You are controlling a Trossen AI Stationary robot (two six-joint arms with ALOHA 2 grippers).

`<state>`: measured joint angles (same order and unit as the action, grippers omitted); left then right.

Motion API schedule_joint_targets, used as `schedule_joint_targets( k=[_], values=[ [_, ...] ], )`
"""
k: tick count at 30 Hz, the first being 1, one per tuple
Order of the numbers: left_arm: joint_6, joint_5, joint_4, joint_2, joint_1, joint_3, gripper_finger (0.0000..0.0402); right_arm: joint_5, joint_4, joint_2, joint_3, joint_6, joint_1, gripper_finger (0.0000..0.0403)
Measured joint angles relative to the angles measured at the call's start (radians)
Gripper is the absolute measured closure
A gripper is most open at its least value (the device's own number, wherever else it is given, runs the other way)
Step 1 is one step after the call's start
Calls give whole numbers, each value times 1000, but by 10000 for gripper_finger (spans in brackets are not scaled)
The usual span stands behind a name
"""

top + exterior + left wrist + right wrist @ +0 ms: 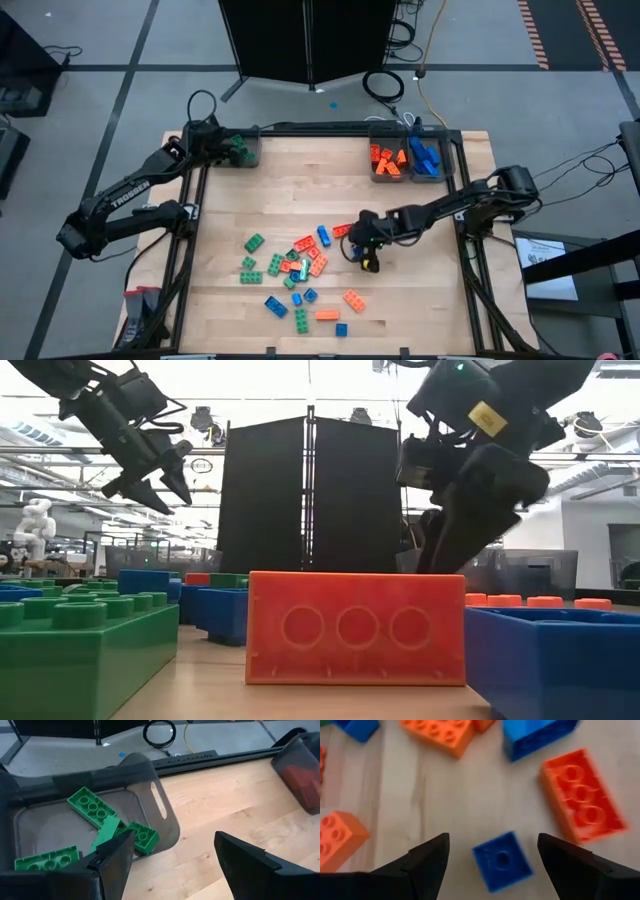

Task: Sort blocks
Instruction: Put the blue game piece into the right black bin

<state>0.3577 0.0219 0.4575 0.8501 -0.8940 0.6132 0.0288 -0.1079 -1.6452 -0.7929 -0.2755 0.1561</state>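
I have right gripper (490,852) part open above small blue one-stud plastic brick (502,860) on desk; left gripper (172,855) open, empty, over grey bin (165,812). Next, I judge: descend, close.

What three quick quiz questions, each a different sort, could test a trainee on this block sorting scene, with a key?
1. True or false: the left pincer hangs open over the bin holding green blocks.
2. Which colour is the small block between the right pincer's fingers? A green, B blue, C orange.
3. Fill in: the two bins at the table's far right hold orange blocks and ____ blocks.

Key: 1 true; 2 B; 3 blue.
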Motion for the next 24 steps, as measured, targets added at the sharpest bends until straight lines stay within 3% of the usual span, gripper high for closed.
schedule_joint_targets(
  k=[7, 10, 13, 16, 22, 24],
  values=[
    [0, 0, 5, 0, 0, 0, 125, -17, 7, -70, -1, -28, 17, 106],
    [0, 0, 5, 0, 0, 0, 125, -60, 5, -87, -3, -70, 18, 127],
    [0, 0, 5, 0, 0, 0, 125, -103, 1, -88, -2, -108, 18, 189],
    [0, 0, 5, 0, 0, 0, 125, -114, -2, -88, -2, -113, 16, 283],
    [-1, 0, 5, 0, 0, 0, 125, -123, 4, -58, 1, -210, 14, 285],
    [-5, 0, 5, 0, 0, 0, 125, -170, -23, -10, 6, -230, 12, 285]
  ],
)
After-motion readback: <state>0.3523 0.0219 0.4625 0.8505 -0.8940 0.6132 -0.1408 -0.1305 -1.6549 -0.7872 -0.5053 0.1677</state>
